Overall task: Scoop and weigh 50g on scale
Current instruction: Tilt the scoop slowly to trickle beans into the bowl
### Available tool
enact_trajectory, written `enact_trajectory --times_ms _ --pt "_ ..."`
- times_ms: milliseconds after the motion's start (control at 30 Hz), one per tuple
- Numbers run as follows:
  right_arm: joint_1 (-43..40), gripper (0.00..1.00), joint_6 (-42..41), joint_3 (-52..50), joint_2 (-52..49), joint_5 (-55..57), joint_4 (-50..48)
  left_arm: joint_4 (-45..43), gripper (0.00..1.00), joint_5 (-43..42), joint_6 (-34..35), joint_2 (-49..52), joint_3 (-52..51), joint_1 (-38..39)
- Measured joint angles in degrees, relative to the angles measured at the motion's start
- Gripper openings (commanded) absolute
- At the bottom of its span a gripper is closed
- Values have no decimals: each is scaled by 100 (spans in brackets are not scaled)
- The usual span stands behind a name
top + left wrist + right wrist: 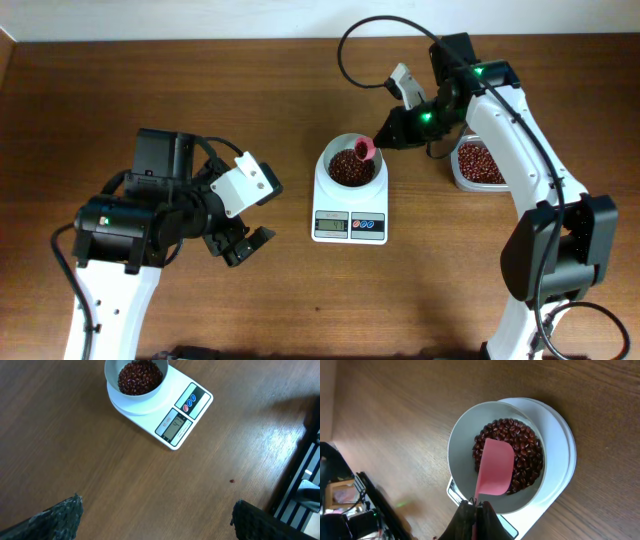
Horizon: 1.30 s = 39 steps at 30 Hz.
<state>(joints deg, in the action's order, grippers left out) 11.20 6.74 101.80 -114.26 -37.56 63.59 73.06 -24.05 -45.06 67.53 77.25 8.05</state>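
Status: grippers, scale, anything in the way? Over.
Left gripper open, empty. Right gripper shut on pink plastic measuring spoon over round white bowl on small white digital scale. Dark red-brown beans heaped in bowl. One stray bean on table, nothing blocking.

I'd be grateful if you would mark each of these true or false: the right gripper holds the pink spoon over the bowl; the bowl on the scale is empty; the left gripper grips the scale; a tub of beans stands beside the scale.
1. The right gripper holds the pink spoon over the bowl. True.
2. The bowl on the scale is empty. False: it holds a heap of dark beans.
3. The left gripper grips the scale. False: it is open, apart from the scale, holding nothing.
4. A tub of beans stands beside the scale. True; it is by the right arm.
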Motion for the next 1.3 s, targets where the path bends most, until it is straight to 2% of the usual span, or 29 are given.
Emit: enact_trajectory --times_ms 133,267,1000,1233,1300 --pt "0 4 452 0 0 -267 17 0 99 0 0 0 0 0" --pt "7 4 391 0 0 7 15 0 99 0 0 0 0 0" --pt "20 4 544 2 0 -146 -22 0 99 0 0 0 0 0" --pt "24 4 396 2 0 125 -90 0 99 0 0 0 0 0" --pt "33 4 706 2 0 -72 -20 0 99 0 0 0 0 0"
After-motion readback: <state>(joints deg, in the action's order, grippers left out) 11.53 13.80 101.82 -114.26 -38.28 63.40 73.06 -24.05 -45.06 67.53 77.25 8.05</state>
